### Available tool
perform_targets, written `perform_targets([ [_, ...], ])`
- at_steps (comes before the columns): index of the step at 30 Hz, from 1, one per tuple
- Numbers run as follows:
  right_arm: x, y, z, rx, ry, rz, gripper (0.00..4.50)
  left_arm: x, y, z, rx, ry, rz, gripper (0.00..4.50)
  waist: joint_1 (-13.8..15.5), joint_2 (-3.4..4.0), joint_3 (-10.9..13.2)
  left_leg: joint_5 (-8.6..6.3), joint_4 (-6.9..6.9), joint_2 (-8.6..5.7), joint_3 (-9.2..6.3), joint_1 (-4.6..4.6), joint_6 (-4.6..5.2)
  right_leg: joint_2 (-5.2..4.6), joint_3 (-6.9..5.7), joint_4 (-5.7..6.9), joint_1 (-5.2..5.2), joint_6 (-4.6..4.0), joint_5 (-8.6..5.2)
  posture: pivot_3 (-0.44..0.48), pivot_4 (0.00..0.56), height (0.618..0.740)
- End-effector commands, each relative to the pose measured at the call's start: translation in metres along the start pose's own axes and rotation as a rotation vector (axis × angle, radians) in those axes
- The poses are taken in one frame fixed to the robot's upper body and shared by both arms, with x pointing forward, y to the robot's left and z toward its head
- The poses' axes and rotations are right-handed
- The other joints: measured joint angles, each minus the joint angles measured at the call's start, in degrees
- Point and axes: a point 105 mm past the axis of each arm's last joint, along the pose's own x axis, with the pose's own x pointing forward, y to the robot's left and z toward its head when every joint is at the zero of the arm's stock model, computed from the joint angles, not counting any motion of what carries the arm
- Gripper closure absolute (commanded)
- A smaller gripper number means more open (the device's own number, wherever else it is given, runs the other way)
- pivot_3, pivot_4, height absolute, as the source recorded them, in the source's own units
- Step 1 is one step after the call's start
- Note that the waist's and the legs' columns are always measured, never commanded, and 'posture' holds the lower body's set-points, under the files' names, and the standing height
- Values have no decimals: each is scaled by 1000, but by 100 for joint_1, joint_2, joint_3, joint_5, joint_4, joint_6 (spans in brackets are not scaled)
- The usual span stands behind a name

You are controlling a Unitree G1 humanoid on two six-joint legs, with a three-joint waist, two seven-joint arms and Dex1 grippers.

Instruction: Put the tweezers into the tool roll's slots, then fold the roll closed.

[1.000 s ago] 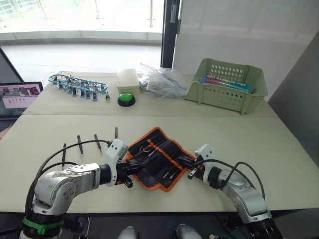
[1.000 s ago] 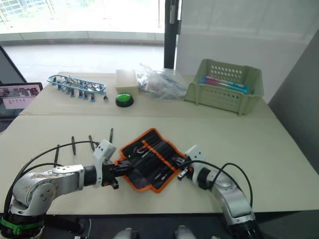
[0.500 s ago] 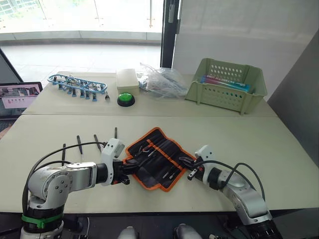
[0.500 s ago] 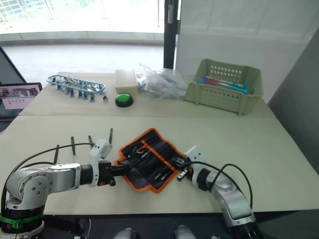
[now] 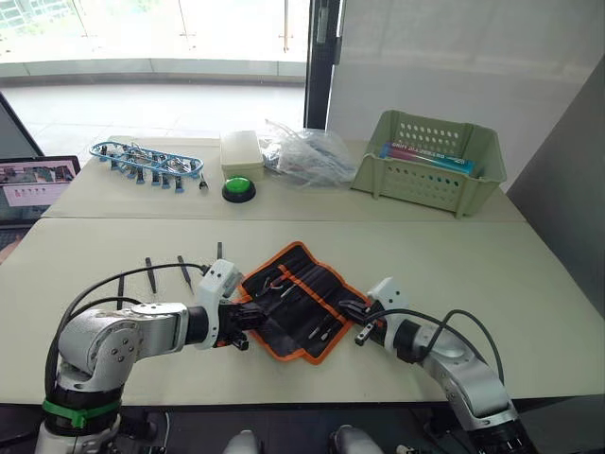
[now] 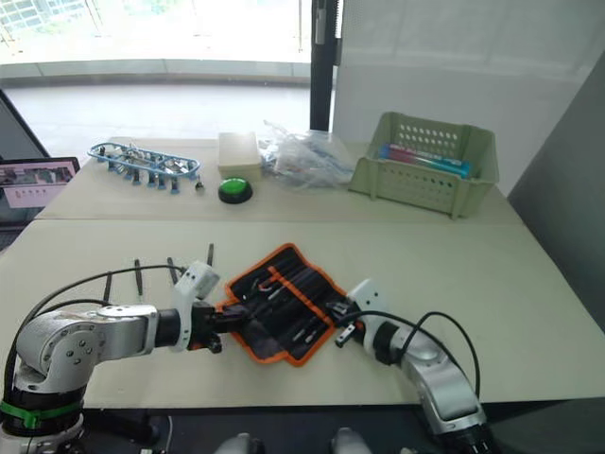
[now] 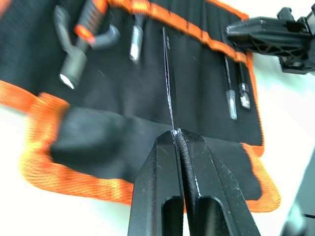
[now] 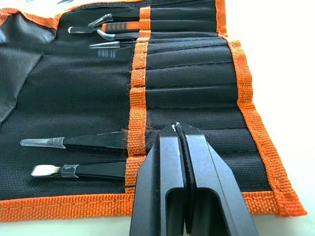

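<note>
We are holding one tweezer (image 7: 168,83) in our left hand (image 7: 176,133), the fingers pressed together on its rear end, so that the thin point is reaching out over the open tool roll (image 5: 301,298). Held like this, by the very end, the tip is free to enter a slot — we judge this is the insertion step.

Our right hand (image 8: 178,129) is resting on the near right edge of the roll with its fingers pressed together and nothing between them that we can see; it seems to be pinning the fabric flat so the roll is not sliding while the left one is pushing.

The roll is lying open on the worktop (image 5: 492,274), already carrying some tools in its slots. Four more tweezers (image 5: 150,274) are waiting on the worktop to the left of the roll, apart from it — so the folding is not yet near.
</note>
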Motion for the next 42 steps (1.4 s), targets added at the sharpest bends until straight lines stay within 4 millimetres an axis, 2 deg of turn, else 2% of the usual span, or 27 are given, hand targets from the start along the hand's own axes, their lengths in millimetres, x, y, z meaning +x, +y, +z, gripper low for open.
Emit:
perform_targets([
  [1,-3,3,-1,-6,8,2,4463,-13,-2,10,158,-75,25,4500,-12,0,0,0,-1,0,1,1,0,0,1,0,0,0,0,0,150,738],
  [6,-3,4,-2,-1,11,-1,4463,-18,-1,14,299,-145,56,4500,4,-1,-1,0,-1,0,3,-2,0,-3,1,-3,0,-1,0,0,150,738],
  [9,-3,4,-3,0,12,-1,4463,-15,-4,15,301,-160,42,4500,27,-1,-1,0,-1,0,4,0,0,-3,0,-3,1,-1,0,0,150,738],
  [21,0,8,-2,1,8,5,4463,-3,-9,-9,255,42,-23,4500,26,-1,-1,0,0,0,3,1,1,-1,0,-1,1,1,-1,0,150,738],
  [25,0,9,-2,5,6,-1,4463,5,-19,-1,110,23,-97,4500,28,-3,-2,0,3,0,2,2,1,-1,-1,-1,5,15,-9,0,150,738],
  [28,0,10,-2,6,4,-4,4463,7,-15,2,45,34,-88,4500,20,-3,-2,1,4,0,1,2,1,-1,-1,1,5,15,-9,0,150,738],
  [31,-1,9,-3,8,2,-12,4463,8,-6,-2,23,72,-32,4500,-22,-3,-3,1,3,0,-3,4,1,3,0,3,4,14,-8,0,150,738],
  [36,0,9,-3,9,0,-18,4463,7,0,-4,13,93,-1,4500,-44,-3,-2,1,3,0,-4,2,1,2,0,2,5,1,-1,0,150,738],
  [42,1,9,-3,10,-2,-20,4463,7,4,4,-3,74,13,4500,-64,-3,-2,1,3,0,-5,3,1,2,-1,3,5,1,0,0,150,738],
])
